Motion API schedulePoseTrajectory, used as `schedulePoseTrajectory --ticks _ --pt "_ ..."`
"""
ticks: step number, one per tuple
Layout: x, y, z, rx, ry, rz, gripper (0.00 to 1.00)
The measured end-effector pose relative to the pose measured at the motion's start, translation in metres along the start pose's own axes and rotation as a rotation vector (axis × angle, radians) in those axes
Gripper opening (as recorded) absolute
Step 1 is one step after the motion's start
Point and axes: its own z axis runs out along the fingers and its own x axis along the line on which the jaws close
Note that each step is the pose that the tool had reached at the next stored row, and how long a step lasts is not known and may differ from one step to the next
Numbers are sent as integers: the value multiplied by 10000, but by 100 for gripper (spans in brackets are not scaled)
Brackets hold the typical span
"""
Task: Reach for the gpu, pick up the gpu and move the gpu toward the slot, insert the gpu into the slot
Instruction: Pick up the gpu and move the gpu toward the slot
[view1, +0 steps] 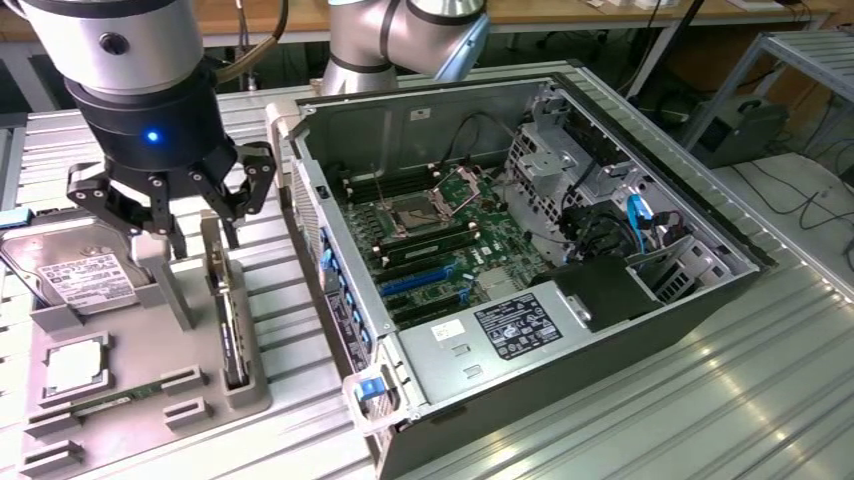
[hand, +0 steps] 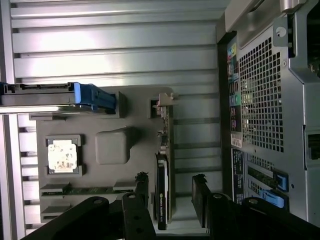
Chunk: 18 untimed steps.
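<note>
Exterior view. Black multi-link gripper (view1: 187, 228) on the silver and black arm hangs over a grey moulded parts holder (view1: 134, 350) at the exterior view's left. Its jaws are spread wide and nothing is held.

The gpu (view1: 232, 340), a thin flat dark circuit card, stands on edge in a groove of the holder. Its far end is directly below the gripper.

Also on the holder:
- a boxy silver hard drive (view1: 74, 272)
- a square silver processor chip (view1: 74, 365)
- a small green memory stick (view1: 120, 402)

An open grey metal computer case (view1: 400, 130) lies on its side on the ribbed metal table (view1: 667, 400), just beside the holder. Inside, on the green motherboard (view1: 501, 245), is the slot (view1: 416, 281), a long narrow blue plastic connector strip. It is unoccupied and well apart from the gpu.

Wrist view. The gpu (hand: 162, 192) is seen edge-on, with its silver bracket (hand: 165, 112) at the end away from the camera. The gripper (hand: 170, 178) straddles it, and one of the black fingertips (hand: 198, 187) stands to each side with a gap between pad and card, so there is no contact. I cannot tell how far down the card the tips reach.

The hard drive (hand: 50, 95), processor chip (hand: 62, 155) and memory stick (hand: 90, 190) sit in their seats on the holder (hand: 112, 147). The case's perforated rear panel (hand: 260, 100) runs alongside.
</note>
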Motion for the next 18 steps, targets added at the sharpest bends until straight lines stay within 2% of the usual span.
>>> schedulePoseTrajectory --ticks 9,14,18 --pt "4 -11 114 0 1 -1 48" --pt "9 -17 137 -1 -1 1 48" --pt "57 -21 153 -1 -1 -12 48"
